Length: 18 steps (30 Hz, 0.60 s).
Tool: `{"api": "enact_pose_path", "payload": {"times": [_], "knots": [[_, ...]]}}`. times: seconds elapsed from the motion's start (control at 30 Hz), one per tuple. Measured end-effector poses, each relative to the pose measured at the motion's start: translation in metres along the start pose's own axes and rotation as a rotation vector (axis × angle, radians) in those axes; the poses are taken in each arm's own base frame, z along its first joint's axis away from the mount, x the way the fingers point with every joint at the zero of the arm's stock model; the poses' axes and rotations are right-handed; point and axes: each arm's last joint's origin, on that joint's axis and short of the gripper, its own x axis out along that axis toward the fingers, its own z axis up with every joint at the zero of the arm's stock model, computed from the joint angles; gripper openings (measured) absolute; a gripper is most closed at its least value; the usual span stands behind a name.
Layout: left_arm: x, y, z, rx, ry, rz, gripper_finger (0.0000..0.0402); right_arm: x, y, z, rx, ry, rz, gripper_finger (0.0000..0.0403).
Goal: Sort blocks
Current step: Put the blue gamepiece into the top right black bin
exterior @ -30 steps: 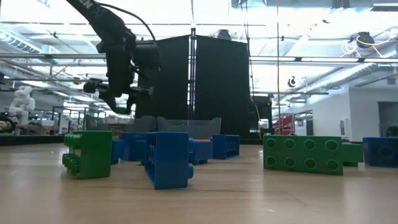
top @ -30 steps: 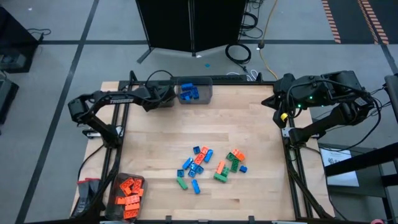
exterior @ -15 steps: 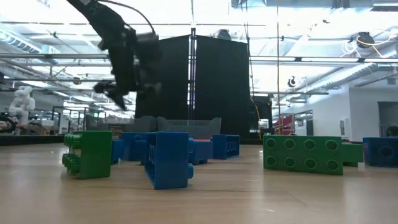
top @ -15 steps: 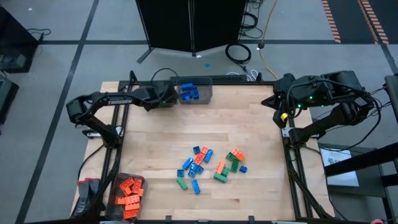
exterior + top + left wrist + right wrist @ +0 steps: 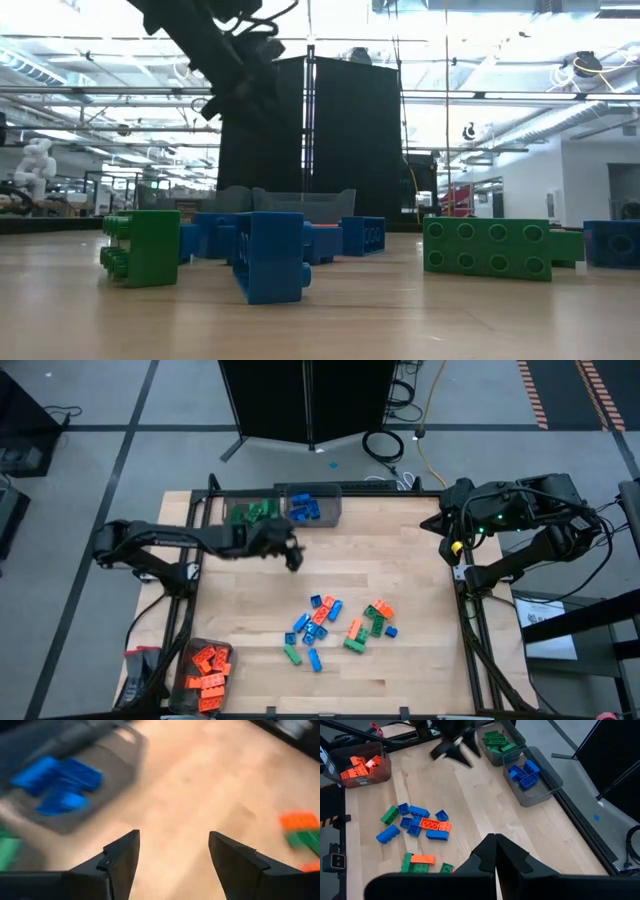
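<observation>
blocks, judged light, rigid and slick, are best pinched across flat sides; left gripper is spread empty.

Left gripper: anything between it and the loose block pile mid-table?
Nothing visible. The left gripper is open and empty, over bare table just off the bins. Only wood lies between it and the mixed blocks. The right gripper waits shut at the table's right edge.
</observation>
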Motion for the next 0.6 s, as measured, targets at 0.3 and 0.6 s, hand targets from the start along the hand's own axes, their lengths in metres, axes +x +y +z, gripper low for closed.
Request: {"api": "enact_pose_path", "payload": {"times": [0.3, 0.6], "knots": [[0.012, -0.057, -0.043, 0.282, 0.074, -0.103, 0.0237, 0.000, 0.001, 0.001, 0.008, -0.013, 0.005, 0.0000], [0.043, -0.086, -0.075, 0.365, 0.078, -0.154, 0.0237, 0.000, 0.001, 0.002, 0.030, -0.016, 0.006, 0.0000]]}}
